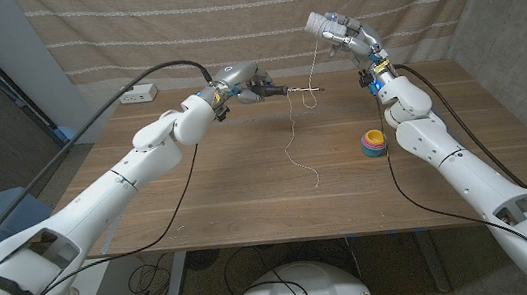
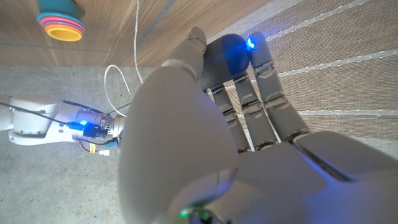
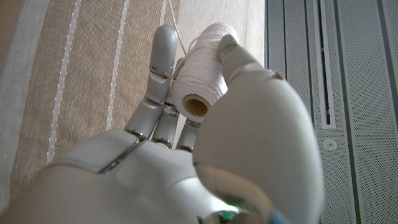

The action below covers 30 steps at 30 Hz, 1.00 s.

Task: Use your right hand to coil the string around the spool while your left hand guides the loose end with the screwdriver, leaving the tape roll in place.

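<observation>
Right hand is clamping the spool high at upper right, the string hanging slack; left hand is gripping the screwdriver, steering it.

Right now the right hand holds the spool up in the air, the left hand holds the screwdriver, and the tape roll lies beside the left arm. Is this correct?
Not quite: in the head view the tape roll lies beside the right arm, not the left. The rest is correct: the right hand holds the spool up, and the left hand holds the screwdriver.
</observation>
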### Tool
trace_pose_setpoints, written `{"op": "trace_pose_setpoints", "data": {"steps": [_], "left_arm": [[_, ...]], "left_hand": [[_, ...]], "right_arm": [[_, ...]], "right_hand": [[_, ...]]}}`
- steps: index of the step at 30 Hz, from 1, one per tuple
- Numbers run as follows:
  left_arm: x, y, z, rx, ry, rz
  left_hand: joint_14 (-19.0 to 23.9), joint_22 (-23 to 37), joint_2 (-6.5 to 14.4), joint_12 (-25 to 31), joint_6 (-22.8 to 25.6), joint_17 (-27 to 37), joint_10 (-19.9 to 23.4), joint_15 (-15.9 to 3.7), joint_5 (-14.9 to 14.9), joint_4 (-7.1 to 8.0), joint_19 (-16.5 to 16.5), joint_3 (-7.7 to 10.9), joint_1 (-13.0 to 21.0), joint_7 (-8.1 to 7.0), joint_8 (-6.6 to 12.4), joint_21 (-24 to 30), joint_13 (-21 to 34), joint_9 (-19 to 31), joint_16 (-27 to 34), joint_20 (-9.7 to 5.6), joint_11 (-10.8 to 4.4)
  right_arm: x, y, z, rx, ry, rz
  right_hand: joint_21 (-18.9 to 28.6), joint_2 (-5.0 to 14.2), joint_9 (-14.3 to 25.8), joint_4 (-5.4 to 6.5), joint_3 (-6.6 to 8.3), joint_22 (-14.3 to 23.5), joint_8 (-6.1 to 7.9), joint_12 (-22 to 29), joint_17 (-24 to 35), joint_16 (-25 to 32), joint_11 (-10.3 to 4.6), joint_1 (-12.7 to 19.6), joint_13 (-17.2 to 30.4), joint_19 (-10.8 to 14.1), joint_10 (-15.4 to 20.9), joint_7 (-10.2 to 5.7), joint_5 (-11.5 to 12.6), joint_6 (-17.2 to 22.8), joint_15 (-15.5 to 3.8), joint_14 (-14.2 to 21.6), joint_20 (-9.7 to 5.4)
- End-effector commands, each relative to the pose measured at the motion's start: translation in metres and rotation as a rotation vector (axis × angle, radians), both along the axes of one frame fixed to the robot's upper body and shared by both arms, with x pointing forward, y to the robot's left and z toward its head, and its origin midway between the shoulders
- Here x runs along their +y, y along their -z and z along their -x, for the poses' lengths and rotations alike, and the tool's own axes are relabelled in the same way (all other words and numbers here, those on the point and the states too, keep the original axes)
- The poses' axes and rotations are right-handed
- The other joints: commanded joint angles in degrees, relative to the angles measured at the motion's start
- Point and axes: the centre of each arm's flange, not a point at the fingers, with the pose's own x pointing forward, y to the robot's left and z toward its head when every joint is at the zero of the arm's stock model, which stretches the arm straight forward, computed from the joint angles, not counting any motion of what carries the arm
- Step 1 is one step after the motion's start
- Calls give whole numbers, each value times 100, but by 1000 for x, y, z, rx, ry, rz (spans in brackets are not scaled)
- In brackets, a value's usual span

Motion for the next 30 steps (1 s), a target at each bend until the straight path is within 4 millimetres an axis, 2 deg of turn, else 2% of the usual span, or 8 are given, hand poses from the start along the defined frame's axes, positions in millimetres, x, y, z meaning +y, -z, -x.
{"op": "trace_pose_setpoints", "data": {"steps": [1, 15, 30], "left_arm": [[7, -9, 3, 26, 43, 42], [11, -27, 17, -31, 53, 88], [11, -30, 21, -92, 79, 153]], "left_hand": [[800, 11, 813, -17, 803, 7, 34, -1084, 41, 75, 17, 136, 741, 513, 5, 36, 12, 17, 16, -729, -29], [797, 12, 812, -29, 811, 17, 35, -1093, 39, 72, 5, 139, 748, 504, -16, 38, 17, 15, 4, -727, -24], [804, 14, 815, -40, 817, 21, 33, -1083, 39, 77, -3, 138, 748, 513, -28, 45, 27, 30, -9, -728, -20]], "right_arm": [[-20, 20, -29, 106, 207, -70], [-41, 62, -55, 244, 349, -28], [-45, 107, -51, 314, 357, 8]], "right_hand": [[36, 722, 1, 19, 61, 17, 18, 0, 19, -8, 520, 687, 478, -1121, 1482, 623, 28, 664, -1644, 2449, -844], [61, 716, -2, 22, 70, 13, 19, -18, 16, -20, 571, 681, 475, -1133, 1503, 638, 29, 683, -1630, 2463, -841], [81, 711, -5, 17, 84, 9, 17, -35, 10, -32, 570, 685, 474, -1138, 1511, 643, 29, 695, -1629, 2476, -838]]}}
